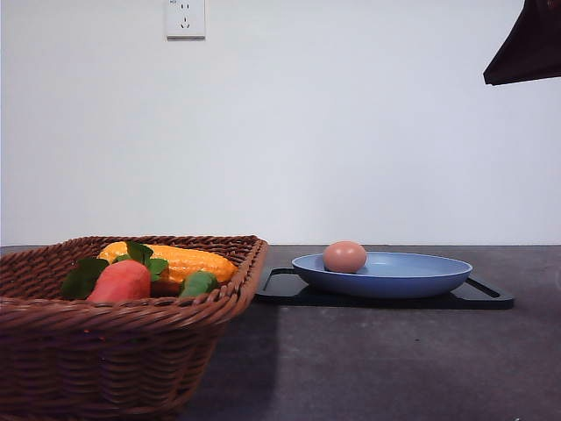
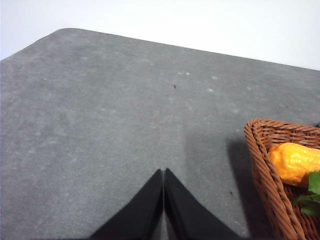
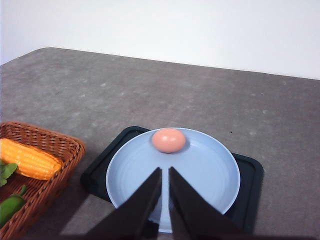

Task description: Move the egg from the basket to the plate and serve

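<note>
The pinkish-brown egg (image 1: 344, 256) (image 3: 168, 140) lies on the blue plate (image 1: 412, 276) (image 3: 200, 175), near its left rim in the front view. The wicker basket (image 1: 114, 351) (image 3: 60, 145) (image 2: 265, 170) stands at the front left and holds vegetables. My right gripper (image 3: 165, 171) hovers high up, short of the plate and the egg, its fingers together and empty. My left gripper (image 2: 163, 172) is shut and empty over bare table beside the basket.
The plate rests on a flat black tray (image 1: 486, 294) (image 3: 250, 190). In the basket lie a yellow corn cob (image 1: 188, 260) (image 3: 27, 159) (image 2: 295, 162) and a reddish carrot-like vegetable (image 1: 121, 281) with green leaves. A dark part of my right arm (image 1: 526, 48) hangs at the upper right. Grey tabletop surrounds everything.
</note>
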